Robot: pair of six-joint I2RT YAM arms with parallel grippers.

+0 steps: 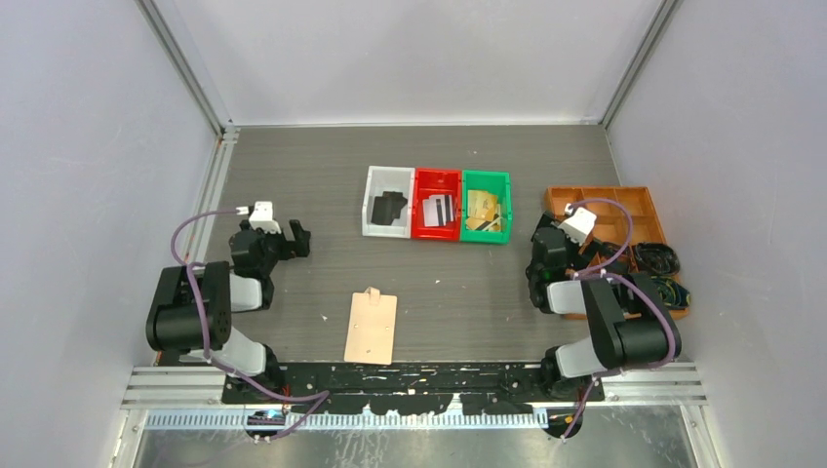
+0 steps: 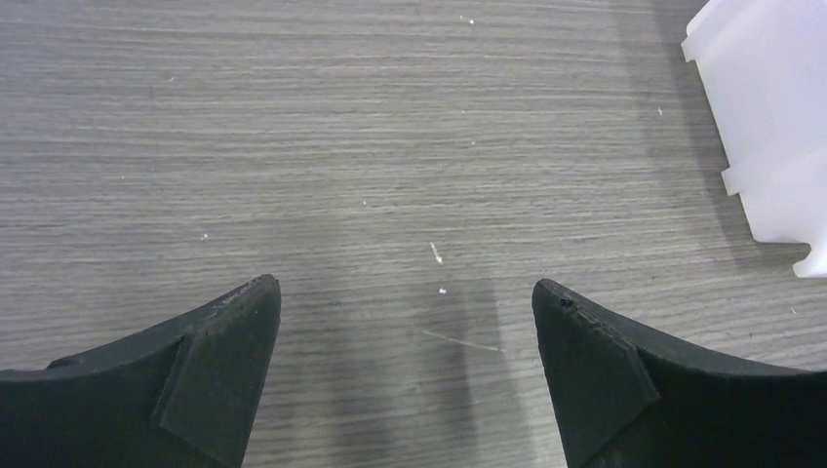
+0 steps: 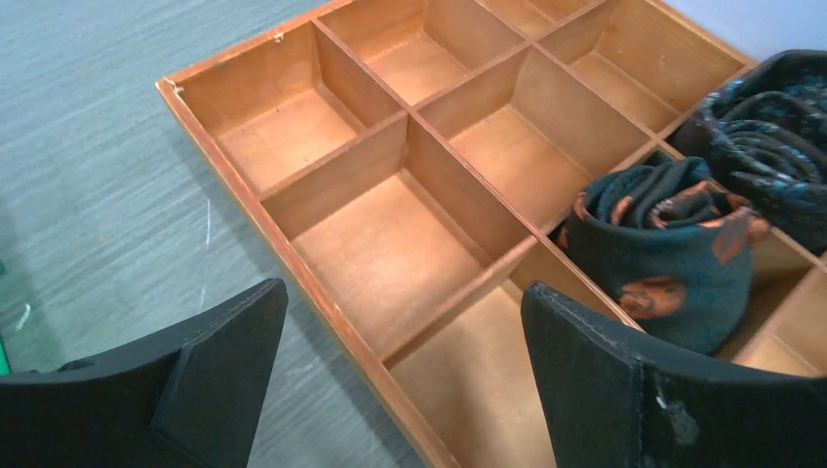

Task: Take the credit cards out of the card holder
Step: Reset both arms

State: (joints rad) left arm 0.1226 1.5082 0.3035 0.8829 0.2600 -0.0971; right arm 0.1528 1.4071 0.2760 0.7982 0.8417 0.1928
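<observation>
- One card holder [image 1: 372, 328] lies flat on the table [image 1: 293, 175], between the two arms and nearer the bases than the bins. Its snap tab points toward the far side, and nothing touches it.
- Three small bins stand side by side in a row beyond it: a white bin [image 1: 375, 230], a red bin [image 1: 436, 232] and a green bin [image 1: 486, 235].
- The credit cards are sorted into three colour groups, one per bin:
  - black cards [image 1: 388, 208] in the white bin;
  - white-grey striped cards [image 1: 439, 210] in the red bin;
  - gold cards [image 1: 483, 208] in the green bin (they overlap, so the number in each pile cannot be told).
- One orange compartment tray [image 1: 605, 200] sits at the right. The right wrist view shows two rolled patterned cloths in it, one dark green [image 3: 673, 249] and one darker [image 3: 770, 136].
- The left gripper [image 2: 405, 302] has its two fingers spread wide over bare table and holds nothing. A corner of the white bin shows at the edge of its view.
- The right gripper [image 3: 400, 302] also has its fingers spread wide, above the tray's left edge, with nothing between them.
</observation>
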